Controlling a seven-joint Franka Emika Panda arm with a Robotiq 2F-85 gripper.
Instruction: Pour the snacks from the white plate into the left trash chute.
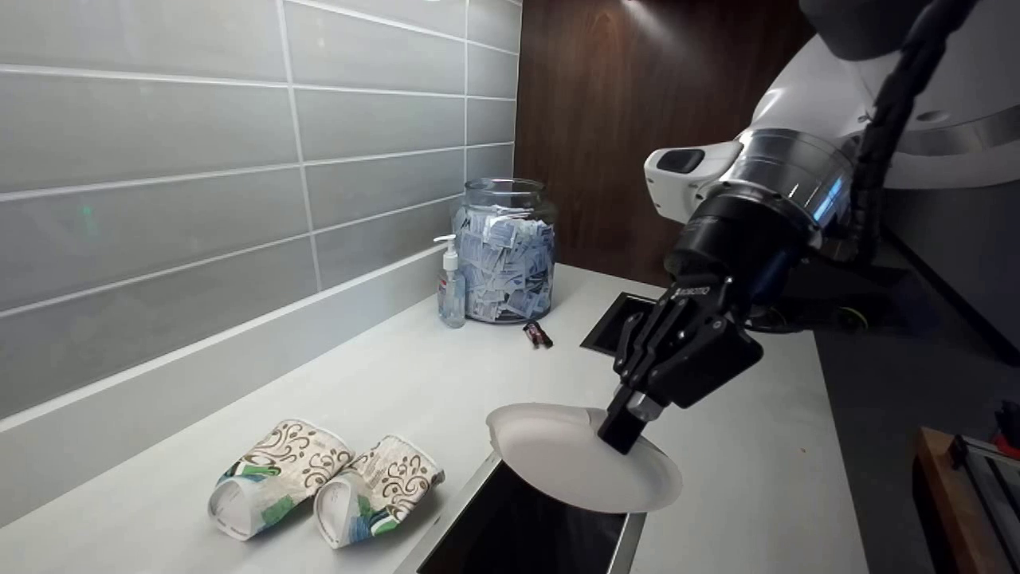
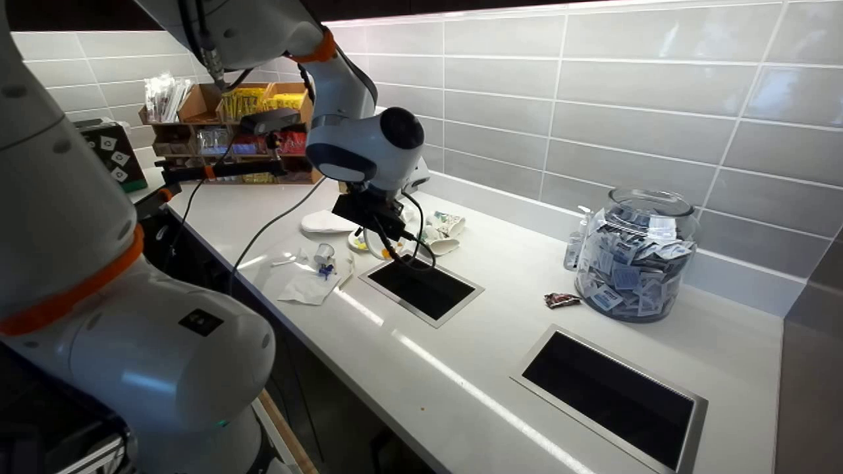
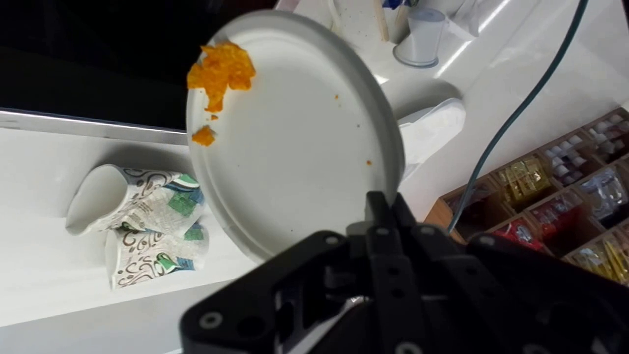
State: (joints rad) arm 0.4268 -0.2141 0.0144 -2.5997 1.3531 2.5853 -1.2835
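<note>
The black two-finger claw (image 3: 388, 200) is pinched tight on the edge of a small round white plate (image 3: 304, 147). In the wrist view it bites at about 4 o'clock and covers a bit of the rim there. The plate is tipped. The crinkly bright orange snacks (image 3: 221, 71) are on it, bunched at its 10 o'clock edge, with tiny crumbs (image 3: 369, 162) at 1 and 3.

Past that edge, at 10 o'clock, is the left trash chute (image 3: 98, 69), a black box-shaped hole with a silver rim. In an exterior view the plate (image 1: 574, 470) covers the hole's 12 o'clock end, and the bottom of the view cuts off the near end. The plate's plain back faces us there, so the snacks are hidden. In an exterior view the white robot arm (image 2: 369, 148) is in front, and the plate is hard to make out.

Two crumpled paper cups with brown curls and green patches (image 1: 279, 474) lie at 9 o'clock from the hole. A second black hole (image 1: 613, 320), at 1 o'clock, is partly hidden by the claw. In the wrist view a brown wooden shelf (image 3: 439, 217), at 3 o'clock, is cut off on the right, and the things in it are blurry.
</note>
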